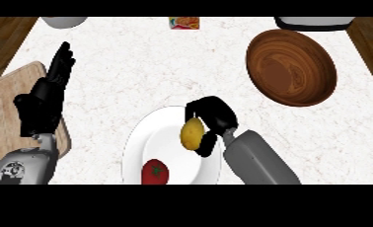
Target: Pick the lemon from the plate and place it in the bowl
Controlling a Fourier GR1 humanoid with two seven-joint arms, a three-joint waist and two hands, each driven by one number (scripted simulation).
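you had the right hand point(212, 117) curled round the lemon point(192, 133), which sat over the white plate point(146, 142), so the fruit was pinned for the lift. the tomato point(154, 171) sat just below it on the same plate, out of the fingers' way. the wooden bowl point(291, 68) waited up and right of that hand on the worktop point(146, 63). your left hand point(47, 95) rested open, fingers up, over the cutting board point(22, 80) far left.

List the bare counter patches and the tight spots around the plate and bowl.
Free: the wide stretch between the left hand and the wooden bowl, above the plate; also the counter below the bowl, right of the right hand. Crowded: the plate, with lemon, tomato and the right hand's fingers curled round the lemon.
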